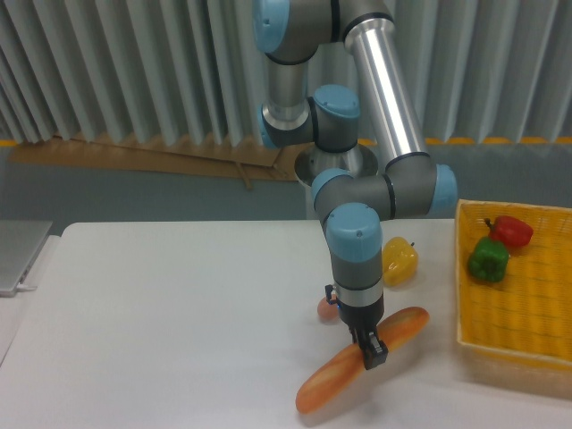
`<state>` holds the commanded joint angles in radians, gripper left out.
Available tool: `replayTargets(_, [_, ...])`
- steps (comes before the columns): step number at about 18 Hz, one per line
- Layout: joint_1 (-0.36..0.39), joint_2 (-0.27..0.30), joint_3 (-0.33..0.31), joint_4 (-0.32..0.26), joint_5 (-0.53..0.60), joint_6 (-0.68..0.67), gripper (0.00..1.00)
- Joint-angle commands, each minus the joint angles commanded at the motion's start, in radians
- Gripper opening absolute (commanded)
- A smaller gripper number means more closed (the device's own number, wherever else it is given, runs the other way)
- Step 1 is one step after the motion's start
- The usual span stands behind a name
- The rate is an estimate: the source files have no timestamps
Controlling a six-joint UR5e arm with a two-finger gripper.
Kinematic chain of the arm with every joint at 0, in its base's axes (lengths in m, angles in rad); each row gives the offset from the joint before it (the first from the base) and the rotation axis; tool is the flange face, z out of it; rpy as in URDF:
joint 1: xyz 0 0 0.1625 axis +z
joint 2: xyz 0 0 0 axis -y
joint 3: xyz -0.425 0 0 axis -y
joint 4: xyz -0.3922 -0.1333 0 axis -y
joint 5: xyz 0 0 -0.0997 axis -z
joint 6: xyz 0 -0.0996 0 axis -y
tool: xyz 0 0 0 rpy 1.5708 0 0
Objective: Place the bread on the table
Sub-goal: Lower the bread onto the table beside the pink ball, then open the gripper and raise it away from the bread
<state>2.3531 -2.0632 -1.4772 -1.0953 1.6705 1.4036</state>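
The bread (331, 380), a long orange-brown toy baguette, lies slanted low over the white table (161, 322) near its front edge, right of centre. My gripper (370, 351) points straight down and is shut on the bread near its middle. One end of the loaf reaches down-left, the other up-right toward the tray. Whether the bread touches the tabletop cannot be told.
A yellow pepper (399, 260) sits just behind the gripper, and a small pinkish egg-shaped thing (326, 308) peeks out left of the wrist. A yellow woven tray (527, 313) at the right holds a red pepper (510, 231) and a green pepper (488, 258). A grey object (18, 255) lies at the left edge.
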Motion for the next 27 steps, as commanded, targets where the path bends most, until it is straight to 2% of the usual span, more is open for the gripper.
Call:
replayTargets(9, [-0.003,0.020,0.003,0.005,0.029,-0.002,1.00])
replayTargets(10, [-0.003,0.032,-0.002,0.005,0.064,-0.002,1.00])
replayTargets(14, [0.005,0.089,-0.017,-0.006,0.048,0.043,1.00])
replayTargets(20, [0.009,0.127,-0.037,-0.023,0.048,0.136,1.00])
replayTargets(22, [0.027,0.156,-0.052,-0.023,0.045,0.184,1.00])
replayTargets(25, [0.054,0.163,-0.055,-0.025,0.014,0.210,1.00])
replayTargets(27, [0.064,0.173,-0.048,-0.064,0.012,0.213,1.00])
